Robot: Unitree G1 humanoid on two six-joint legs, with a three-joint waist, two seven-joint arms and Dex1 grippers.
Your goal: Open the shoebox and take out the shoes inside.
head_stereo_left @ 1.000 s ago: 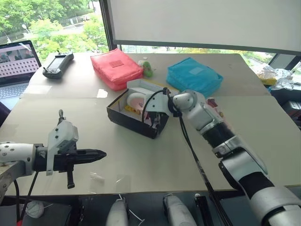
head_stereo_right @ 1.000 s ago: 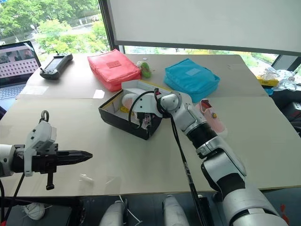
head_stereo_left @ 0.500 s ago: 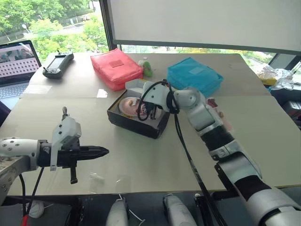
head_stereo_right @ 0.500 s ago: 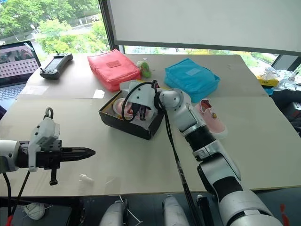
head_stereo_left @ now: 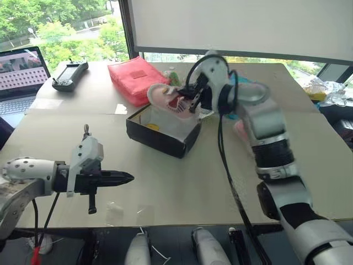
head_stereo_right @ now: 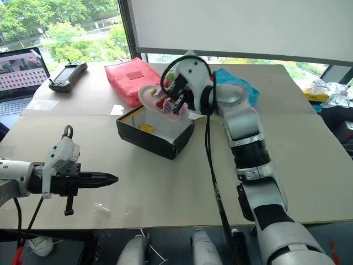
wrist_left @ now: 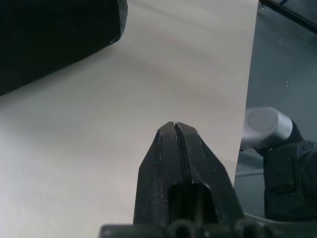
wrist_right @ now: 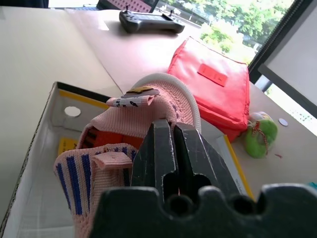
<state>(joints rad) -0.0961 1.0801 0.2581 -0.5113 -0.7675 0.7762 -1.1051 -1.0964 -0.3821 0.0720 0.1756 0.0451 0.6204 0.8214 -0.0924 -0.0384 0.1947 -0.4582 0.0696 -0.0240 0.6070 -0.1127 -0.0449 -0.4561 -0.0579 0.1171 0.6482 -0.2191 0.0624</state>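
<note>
right gripper (head_stereo_right: 175, 103) jaws clamp pink shoe (head_stereo_right: 157, 100) above open shoebox (head_stereo_right: 156, 131) | left gripper (head_stereo_right: 110, 179) jaws closed, empty

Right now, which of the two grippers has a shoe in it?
The right gripper: it is shut on the collar of a pink shoe, held up above the open shoebox. The left gripper is shut on nothing, hovering over the table.

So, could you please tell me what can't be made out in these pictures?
- The other shoe, right of the shoebox: the right arm covers it in the right eye view and partly in the left.
- The blue pouch: mostly behind that arm.
- How much of the held shoe the right claw pinches: its fingers hide the contact.
- The laptop: cut by the eye views' edge.
</note>
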